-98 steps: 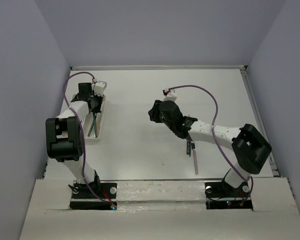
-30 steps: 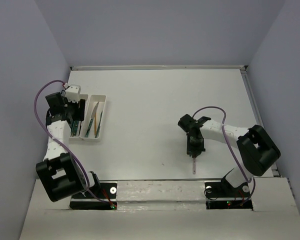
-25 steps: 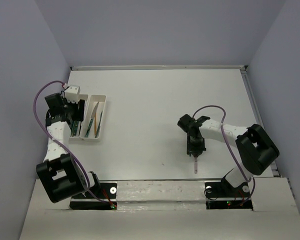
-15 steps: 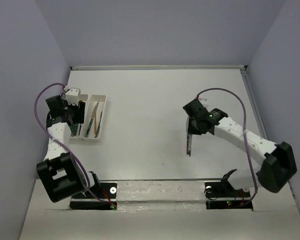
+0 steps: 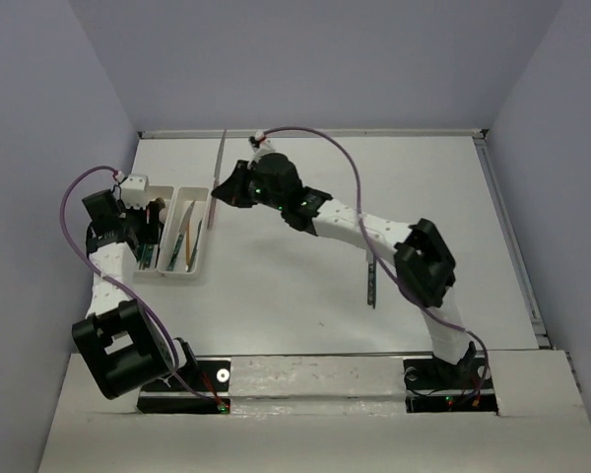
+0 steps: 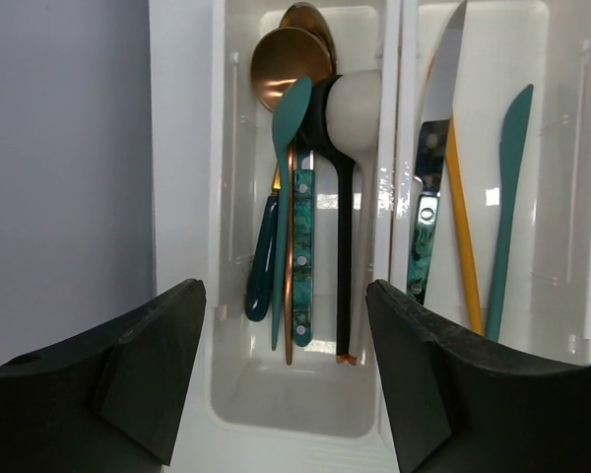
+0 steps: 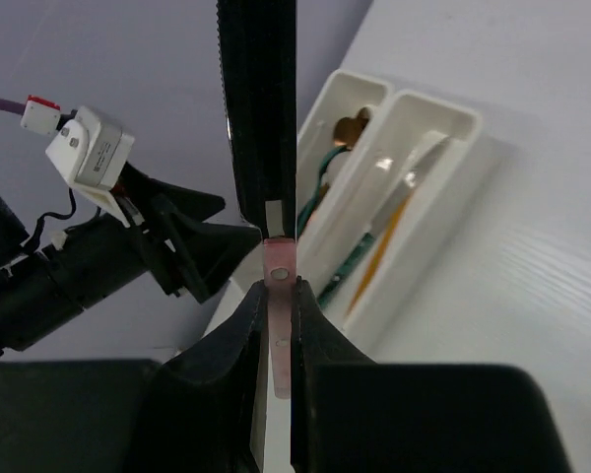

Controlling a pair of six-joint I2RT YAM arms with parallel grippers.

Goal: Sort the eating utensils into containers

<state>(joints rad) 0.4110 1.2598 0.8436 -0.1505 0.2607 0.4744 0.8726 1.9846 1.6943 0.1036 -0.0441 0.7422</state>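
My right gripper (image 7: 279, 317) is shut on the pale pink handle of a knife (image 7: 279, 268), whose dark blade points away from the wrist. From above, this knife (image 5: 220, 158) hangs just right of the containers (image 5: 182, 277), beside my right gripper (image 5: 232, 189). The left tray (image 6: 305, 404) holds gold, teal and black spoons. Beyond the rim (image 6: 394, 197), the right tray holds teal and yellow knives. My left gripper (image 6: 286, 374) stands open and empty over the left tray's near end. One dark utensil (image 5: 371, 281) lies on the table at right.
The right arm (image 5: 355, 222) stretches diagonally across the middle of the table. Grey walls close in the left, back and right sides. The left arm's elbow (image 5: 113, 350) sits near the left front corner.
The right arm swung from the table's right side to the left, carrying the pink-handled knife up to the containers. The left gripper drew back slightly left, now open.
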